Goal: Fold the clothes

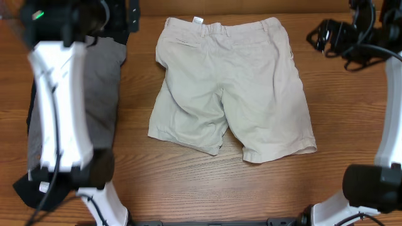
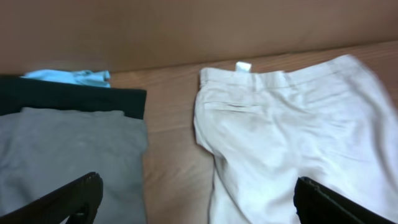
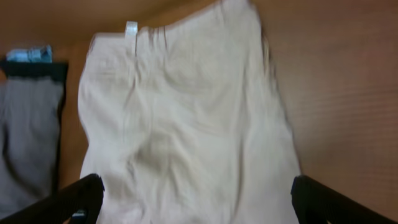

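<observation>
Beige shorts (image 1: 232,81) spread flat on wooden table (image 1: 188,188), grey shorts (image 1: 103,81) beside

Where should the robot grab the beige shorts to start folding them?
Probably the outer hem corner of the beige shorts, on the side of the open right claw, coming in low from the right. The shorts lie flat with the waistband far away, and that corner ends on bare table, so a finger could slide under.
</observation>
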`<control>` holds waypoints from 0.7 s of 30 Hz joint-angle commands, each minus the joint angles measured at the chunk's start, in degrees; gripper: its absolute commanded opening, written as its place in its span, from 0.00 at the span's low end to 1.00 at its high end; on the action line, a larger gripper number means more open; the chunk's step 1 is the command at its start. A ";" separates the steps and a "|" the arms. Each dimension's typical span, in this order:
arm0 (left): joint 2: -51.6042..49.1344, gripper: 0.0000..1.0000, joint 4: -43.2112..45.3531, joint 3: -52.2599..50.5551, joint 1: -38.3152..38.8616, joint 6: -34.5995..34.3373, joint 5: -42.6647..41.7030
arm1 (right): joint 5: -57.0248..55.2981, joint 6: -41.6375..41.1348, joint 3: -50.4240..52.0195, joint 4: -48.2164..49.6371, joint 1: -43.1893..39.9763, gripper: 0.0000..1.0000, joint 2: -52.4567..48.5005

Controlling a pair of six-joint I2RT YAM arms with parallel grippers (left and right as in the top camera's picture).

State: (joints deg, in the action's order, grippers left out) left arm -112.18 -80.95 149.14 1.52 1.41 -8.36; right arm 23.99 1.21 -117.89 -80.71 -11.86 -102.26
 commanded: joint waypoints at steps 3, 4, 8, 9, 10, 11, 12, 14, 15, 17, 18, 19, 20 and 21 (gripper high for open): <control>5.11 1.00 -6.25 1.57 0.55 2.19 -2.01 | -0.96 2.25 -0.02 -8.66 0.17 1.00 0.74; 5.11 1.00 -7.87 1.57 0.55 3.04 -2.01 | -0.94 2.27 0.15 -9.88 0.17 1.00 0.74; 4.66 1.00 -14.73 1.46 0.55 3.26 -2.01 | 0.00 3.26 0.15 -12.79 0.24 0.95 1.07; 4.61 1.00 -15.87 1.31 0.52 3.19 -2.01 | 0.33 3.19 0.15 -13.14 0.24 0.92 1.46; 4.72 1.00 -15.87 0.66 0.52 2.08 -2.05 | 0.46 2.97 0.15 -13.40 0.24 0.90 1.97; 5.11 1.00 -15.85 -0.07 0.55 0.81 -2.36 | 0.55 2.80 0.15 -13.77 0.24 0.89 2.62; 5.14 1.00 -15.87 -0.28 0.61 0.02 -2.93 | 0.46 2.38 0.13 -14.23 0.24 0.89 3.52; 5.29 1.00 -15.87 -0.98 0.81 -0.76 -3.96 | -0.63 1.29 0.15 -15.76 0.24 0.89 5.79; 5.68 1.00 -15.87 -2.08 1.07 -1.53 -3.91 | -1.29 0.42 0.17 -16.35 0.24 0.89 7.08; 7.04 1.00 -15.87 -6.19 1.77 -1.90 -3.37 | -3.85 -2.34 1.16 -16.28 0.28 0.89 10.38; 7.87 1.00 -15.87 -9.09 2.12 -2.21 -2.75 | -5.51 -3.45 1.70 -16.33 0.28 0.89 12.00; 8.55 1.00 -15.87 -12.37 2.38 -2.91 -1.77 | -7.26 -4.63 2.40 -16.33 0.28 0.90 13.53; 9.11 1.00 -15.85 -15.80 2.38 -3.41 -0.76 | -9.01 -5.92 3.34 -16.33 0.28 0.91 15.17; 9.49 1.00 -15.85 -19.39 2.36 -3.65 0.02 | -9.75 -6.23 4.26 -16.33 0.28 0.93 16.50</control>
State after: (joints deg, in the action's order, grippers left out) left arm -104.51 -96.47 137.05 3.44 0.16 -10.37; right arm 19.07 -1.41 -115.15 -96.97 -11.86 -91.29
